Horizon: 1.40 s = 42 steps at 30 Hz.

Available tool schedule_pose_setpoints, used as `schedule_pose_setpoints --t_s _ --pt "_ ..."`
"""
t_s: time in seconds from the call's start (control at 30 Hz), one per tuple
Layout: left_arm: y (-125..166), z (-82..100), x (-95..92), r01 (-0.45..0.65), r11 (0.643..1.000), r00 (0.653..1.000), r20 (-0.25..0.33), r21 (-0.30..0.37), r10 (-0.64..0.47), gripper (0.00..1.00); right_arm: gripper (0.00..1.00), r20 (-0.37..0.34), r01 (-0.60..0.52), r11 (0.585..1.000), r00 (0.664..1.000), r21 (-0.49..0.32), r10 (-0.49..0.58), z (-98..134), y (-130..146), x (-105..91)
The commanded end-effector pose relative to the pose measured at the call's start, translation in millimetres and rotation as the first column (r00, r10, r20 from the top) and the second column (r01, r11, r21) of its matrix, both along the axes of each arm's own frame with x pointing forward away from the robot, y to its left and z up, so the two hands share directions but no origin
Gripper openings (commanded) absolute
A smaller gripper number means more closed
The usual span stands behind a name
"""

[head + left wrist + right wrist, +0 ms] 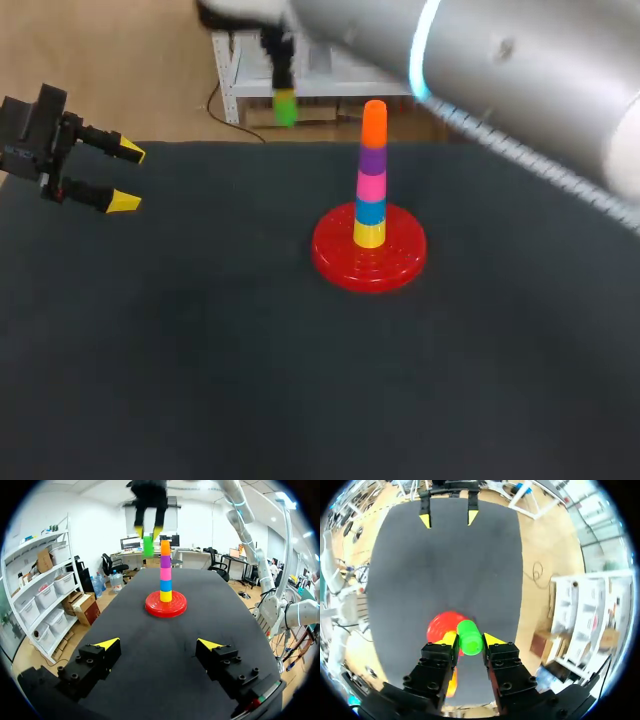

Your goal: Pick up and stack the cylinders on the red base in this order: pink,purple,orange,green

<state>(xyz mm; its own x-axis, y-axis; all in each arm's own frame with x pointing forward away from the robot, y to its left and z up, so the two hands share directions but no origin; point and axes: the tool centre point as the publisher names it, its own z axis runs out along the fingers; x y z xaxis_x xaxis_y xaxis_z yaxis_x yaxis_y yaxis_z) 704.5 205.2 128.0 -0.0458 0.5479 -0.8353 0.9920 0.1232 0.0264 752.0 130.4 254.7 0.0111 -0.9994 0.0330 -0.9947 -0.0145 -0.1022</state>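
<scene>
The red base (369, 262) stands at mid-table with a stack of cylinders on its peg: yellow, blue, pink (371, 185), purple (372, 159) and orange (374, 122) on top. My right gripper (283, 92) hangs high over the table's far edge, left of the stack, shut on the green cylinder (285, 108). In the right wrist view the green cylinder (469, 637) sits between the yellow tips, with the red base (441, 626) below and beside it. My left gripper (122, 176) stands open and empty at the table's far left, pointing toward the stack (165, 570).
The dark table (200, 350) holds nothing else. My right arm (480, 60) spans the upper right of the head view, above the table's back edge.
</scene>
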Motion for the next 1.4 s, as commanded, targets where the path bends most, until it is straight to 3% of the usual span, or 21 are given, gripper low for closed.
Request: schedule_pose_setpoints --t_s 0.03,0.2,0.43,0.87,1.4 --pt "1 -0.6 -0.7 0.0 1.0 1.0 0.004 -0.002 0.0 1.0 0.0 0.183 0.02 0.991 0.982 0.131 -0.044 73 -82 -76.7" --pt "1 -0.6 -0.7 0.0 1.0 1.0 0.004 -0.002 0.0 1.0 0.0 0.185 0.067 0.985 0.978 0.156 -0.096 82 -104 -95.1" --pt "1 -0.6 -0.7 0.0 1.0 1.0 0.004 -0.002 0.0 1.0 0.0 0.155 0.103 0.982 0.98 0.156 -0.128 63 -111 -101.7" --pt "1 -0.6 -0.7 0.0 1.0 1.0 0.004 -0.002 0.0 1.0 0.0 0.151 0.111 0.982 0.979 0.151 -0.134 43 -102 -76.7" --pt "1 -0.6 -0.7 0.0 1.0 1.0 0.004 -0.002 0.0 1.0 0.0 0.022 0.084 0.995 0.996 0.051 -0.085 35 -106 -51.8"
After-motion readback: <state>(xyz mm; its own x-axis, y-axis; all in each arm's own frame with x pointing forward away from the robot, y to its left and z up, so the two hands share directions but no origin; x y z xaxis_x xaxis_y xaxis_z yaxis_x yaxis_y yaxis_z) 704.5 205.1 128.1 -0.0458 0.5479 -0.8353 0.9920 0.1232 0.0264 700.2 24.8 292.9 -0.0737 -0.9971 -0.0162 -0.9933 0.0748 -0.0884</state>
